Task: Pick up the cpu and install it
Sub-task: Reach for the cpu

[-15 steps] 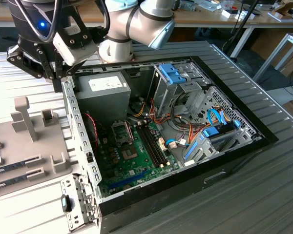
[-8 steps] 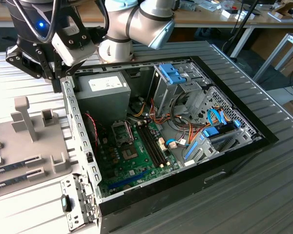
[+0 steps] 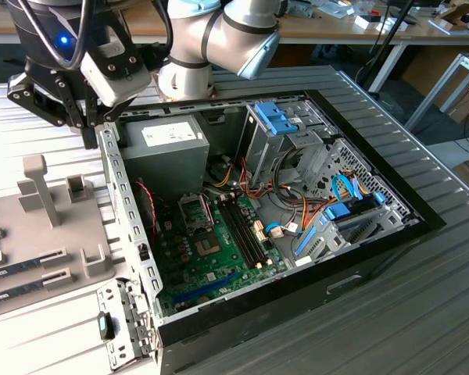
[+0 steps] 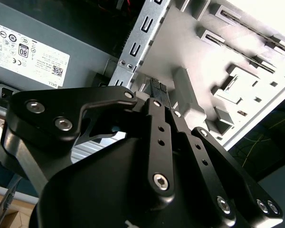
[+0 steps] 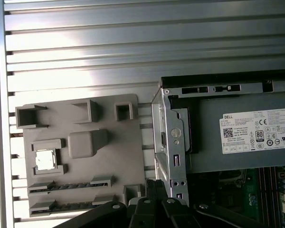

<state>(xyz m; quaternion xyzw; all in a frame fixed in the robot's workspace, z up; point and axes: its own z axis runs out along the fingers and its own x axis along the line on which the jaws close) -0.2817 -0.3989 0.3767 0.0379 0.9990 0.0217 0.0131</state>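
1. Overhead, the arm's pincer [image 3: 88,131] hangs above the far corner of the open computer case [image 3: 119,187], on the exterior view's left. It is right by the grey power supply [image 3: 160,152].
2. Its black fingers [image 5: 152,192] look drawn together in the first wrist view, with nothing between them, so the pincer is empty.
3. The cpu [image 5: 46,160] lies flat, silver top up, in a small square pocket of the grey parts holder [image 5: 118,142].
4. That holder rests on the ribbed metal table [image 5: 133,42] just outside the case, on the exterior view's left.
5. So the cpu is well apart from the pincer. The pincer is over the case's edge wall, and the chip sits out on the holder, nearer and farther left.
6. A raised grey block [image 5: 85,142] on the holder stands just beside the cpu's pocket, on the side toward the case.
7. Two long dark memory sticks [image 5: 69,186] lie in slots on the same holder, near the cpu.
8. Inside the case the green motherboard [image 3: 195,262] lies flat, with its silver socket frame [image 3: 194,209] near the power supply.
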